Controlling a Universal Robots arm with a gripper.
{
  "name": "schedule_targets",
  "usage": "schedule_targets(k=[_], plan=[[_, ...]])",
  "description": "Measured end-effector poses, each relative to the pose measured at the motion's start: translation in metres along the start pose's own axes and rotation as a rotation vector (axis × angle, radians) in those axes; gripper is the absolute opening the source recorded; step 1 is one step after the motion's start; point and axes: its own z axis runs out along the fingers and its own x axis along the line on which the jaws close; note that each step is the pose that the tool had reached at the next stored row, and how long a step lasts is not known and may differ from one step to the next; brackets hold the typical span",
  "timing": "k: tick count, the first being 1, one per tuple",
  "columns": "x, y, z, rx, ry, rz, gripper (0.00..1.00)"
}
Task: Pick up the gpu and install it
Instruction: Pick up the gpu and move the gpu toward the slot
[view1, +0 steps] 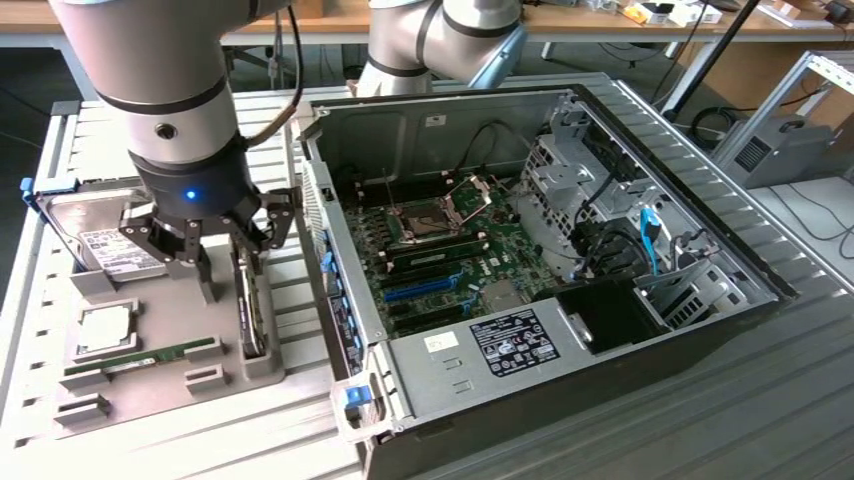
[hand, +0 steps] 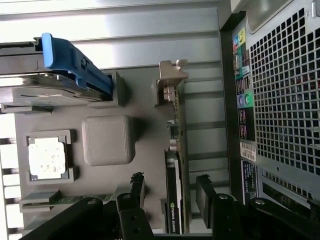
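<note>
You are looking at a ribbed grey table (view1: 747, 400) spreading across the lower right of the frame; a wooden workbench (view1: 567, 24) is running along the top edge, and a grey vented box (view1: 781, 150) is sitting at the right edge.

A ribbed, light grey metal desk (view1: 747, 400) carries two things side by side: a flat grey holder plate (view1: 167, 315) toward the exterior view's left and, just beside it, an open computer case (view1: 441, 390) lying on its side.
</note>
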Motion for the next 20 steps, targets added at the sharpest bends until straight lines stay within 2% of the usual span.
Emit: schedule_targets(k=[10, 16, 20], plan=[[0.000, -0.0009, 0.0211, 0.0001, 0.0010, 0.000, 0.54], [0.000, -0.0037, 0.0217, 0.0001, 0.0011, 0.000, 0.54], [0.000, -0.0041, 0.0271, 0.0000, 0.0011, 0.000, 0.54]])
